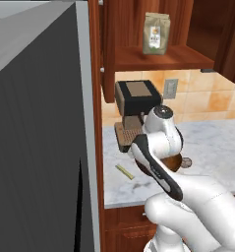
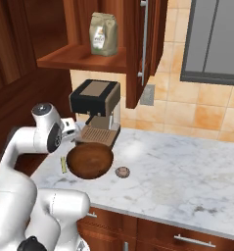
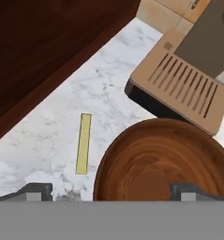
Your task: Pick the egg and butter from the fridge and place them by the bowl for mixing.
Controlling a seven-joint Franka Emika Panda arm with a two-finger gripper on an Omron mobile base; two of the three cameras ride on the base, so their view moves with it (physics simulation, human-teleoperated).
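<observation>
Hand view: butter (image 3: 83, 143) lies flat on the surface (image 3: 108, 89), just beside the bowl (image 3: 160, 159), long axis running away from the end effector (image 3: 111, 190).

Butter sits toward the left fingertip, nearer it than the right; the bowl rim fills the gap under the released, wide-spread jaws, nothing held. Right base view: egg (image 2: 122, 171) rests on the marble just right of the bowl, butter on its left. Both items appear placed; judged near done, retreat upward next.
</observation>
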